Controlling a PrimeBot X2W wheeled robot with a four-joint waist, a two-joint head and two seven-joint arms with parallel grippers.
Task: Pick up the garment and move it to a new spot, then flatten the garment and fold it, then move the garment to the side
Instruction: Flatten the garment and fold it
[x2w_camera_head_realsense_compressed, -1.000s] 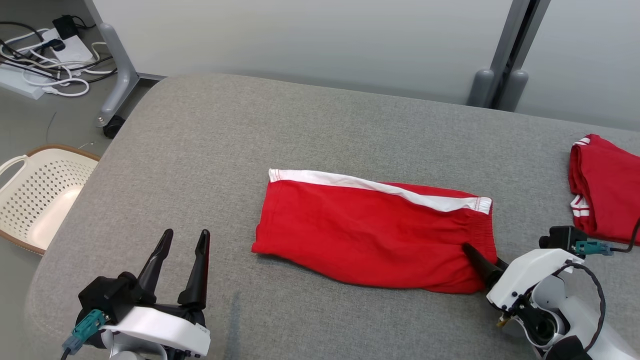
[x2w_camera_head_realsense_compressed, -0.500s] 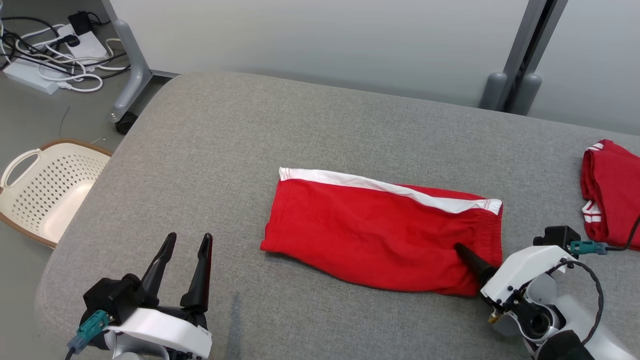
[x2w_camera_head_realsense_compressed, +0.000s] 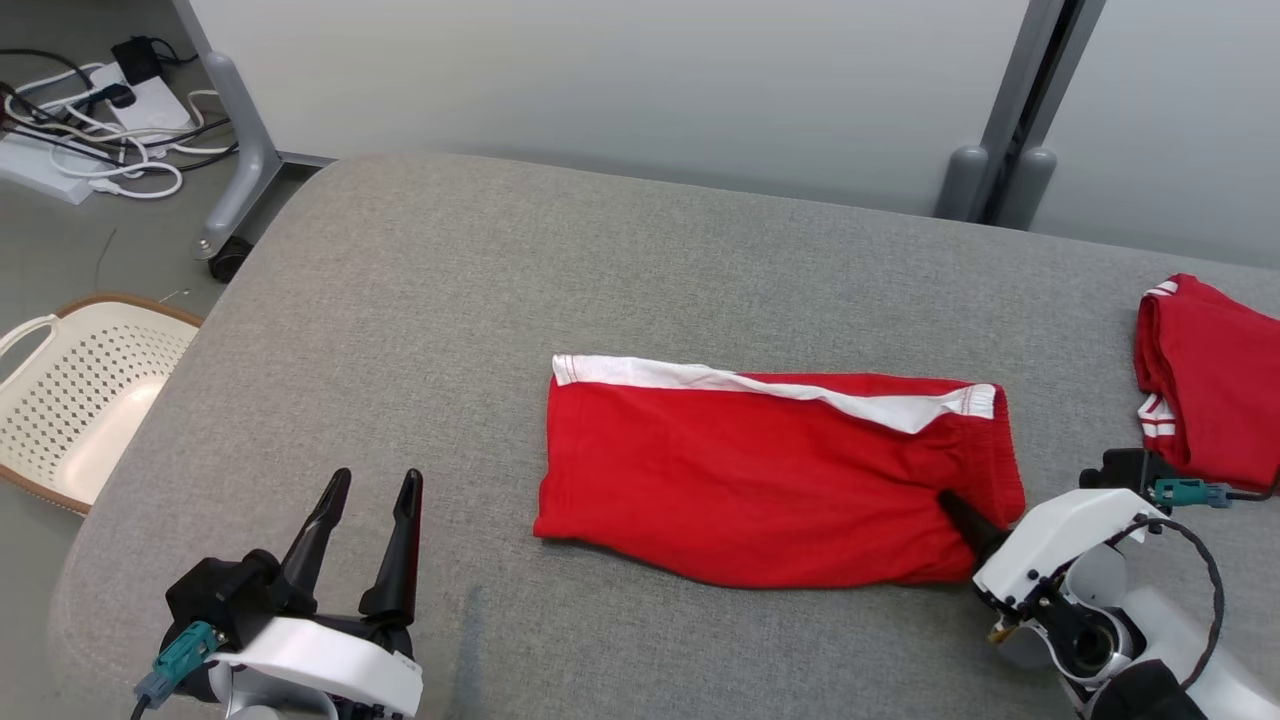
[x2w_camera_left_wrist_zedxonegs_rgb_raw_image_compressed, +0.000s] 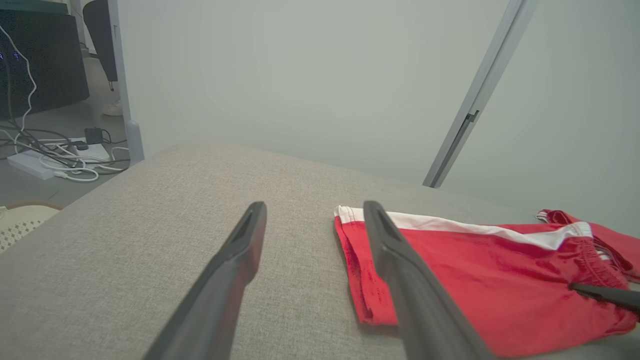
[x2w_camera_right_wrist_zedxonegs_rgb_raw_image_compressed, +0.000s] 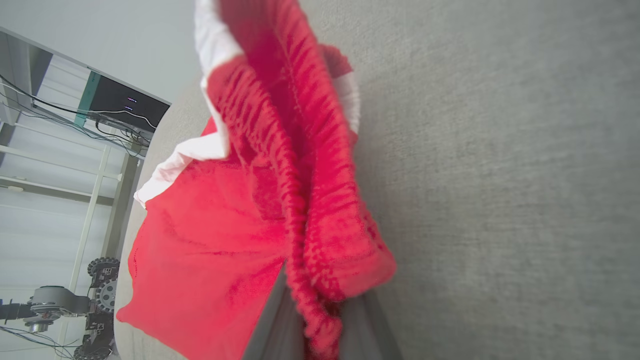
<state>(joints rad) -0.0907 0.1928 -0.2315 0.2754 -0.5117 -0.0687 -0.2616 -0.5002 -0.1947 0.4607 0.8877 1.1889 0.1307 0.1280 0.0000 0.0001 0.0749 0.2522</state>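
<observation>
- right tool (x2w_camera_head_realsense_compressed: 952, 502): apart a sec ago, now clamped on near waistband corner of red shorts (x2w_camera_head_realsense_compressed: 760, 480)
- shorts lie mid surface (x2w_camera_head_realsense_compressed: 480, 270); white stripe rumpled since grip
- left tool (x2w_camera_head_realsense_compressed: 370, 490): apart, idle, well left of the shorts
- grip made, so prob. next is the drag aside, toward 2nd red garment (x2w_camera_head_realsense_compressed: 1210, 380)

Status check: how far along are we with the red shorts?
Done, apparently: the red shorts with the white stripe lie flat, doubled over, on the grey padded table. In hand: the right gripper is shut on their elastic waistband end; the left gripper hovers open, apart from the cloth. Left, probably: any further fold, then moving them aside.
</observation>
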